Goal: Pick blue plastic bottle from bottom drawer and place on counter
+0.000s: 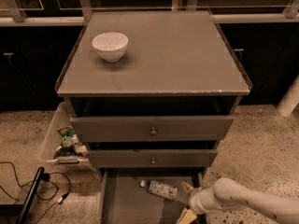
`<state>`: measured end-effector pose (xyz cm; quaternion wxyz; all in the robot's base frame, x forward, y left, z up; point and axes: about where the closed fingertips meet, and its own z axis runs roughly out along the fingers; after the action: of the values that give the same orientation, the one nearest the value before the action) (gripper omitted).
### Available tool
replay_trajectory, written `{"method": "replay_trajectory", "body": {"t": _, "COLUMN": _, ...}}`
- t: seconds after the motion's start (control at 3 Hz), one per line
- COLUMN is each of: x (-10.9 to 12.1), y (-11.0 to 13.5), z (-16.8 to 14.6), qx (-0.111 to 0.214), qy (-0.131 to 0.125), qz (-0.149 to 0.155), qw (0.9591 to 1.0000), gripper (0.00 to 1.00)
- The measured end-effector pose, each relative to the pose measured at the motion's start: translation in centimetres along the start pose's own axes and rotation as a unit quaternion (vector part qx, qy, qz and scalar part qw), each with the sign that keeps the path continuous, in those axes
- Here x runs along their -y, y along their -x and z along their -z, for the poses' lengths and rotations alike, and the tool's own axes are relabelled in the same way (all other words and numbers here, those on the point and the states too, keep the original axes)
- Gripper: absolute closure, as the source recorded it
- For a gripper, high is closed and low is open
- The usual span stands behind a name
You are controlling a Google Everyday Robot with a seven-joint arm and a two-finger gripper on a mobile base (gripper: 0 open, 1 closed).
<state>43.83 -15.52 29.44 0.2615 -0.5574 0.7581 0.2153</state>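
The blue plastic bottle [160, 189] lies on its side at the back of the open bottom drawer [128, 205], cap to the left. My gripper [186, 201] is low at the drawer's right side, just right of the bottle and not touching it. Its two yellowish fingertips [186, 187] stand apart, open and empty. The white arm reaches in from the lower right. The counter [177, 55] is the grey cabinet top above, with a white bowl [110, 45] at its back left.
Two upper drawers with brass knobs [153, 131] stand slightly pulled out above the bottom drawer. A clear bin with packets [63, 143] sits on the floor left of the cabinet. Black cables and a dark bar [30, 192] lie at the lower left.
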Motion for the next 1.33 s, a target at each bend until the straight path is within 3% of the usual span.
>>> {"method": "replay_trajectory", "body": {"t": 0.33, "x": 0.0, "y": 0.0, "z": 0.0, "qx": 0.0, "qy": 0.0, "qz": 0.0, "qw": 1.0, "gripper": 0.0}}
{"method": "replay_trajectory", "body": {"t": 0.67, "x": 1.5, "y": -0.5, "z": -1.2, "qx": -0.005, "qy": -0.028, "qz": 0.016, "qw": 0.9995, "gripper": 0.0}}
{"method": "replay_trajectory", "body": {"t": 1.0, "x": 4.4, "y": -1.2, "z": -2.6, "qx": 0.0, "qy": -0.06, "qz": 0.044, "qw": 0.9972, "gripper": 0.0}}
{"method": "replay_trajectory", "body": {"t": 1.33, "x": 7.4, "y": -1.6, "z": -3.9, "qx": 0.012, "qy": -0.076, "qz": 0.07, "qw": 0.9945, "gripper": 0.0}}
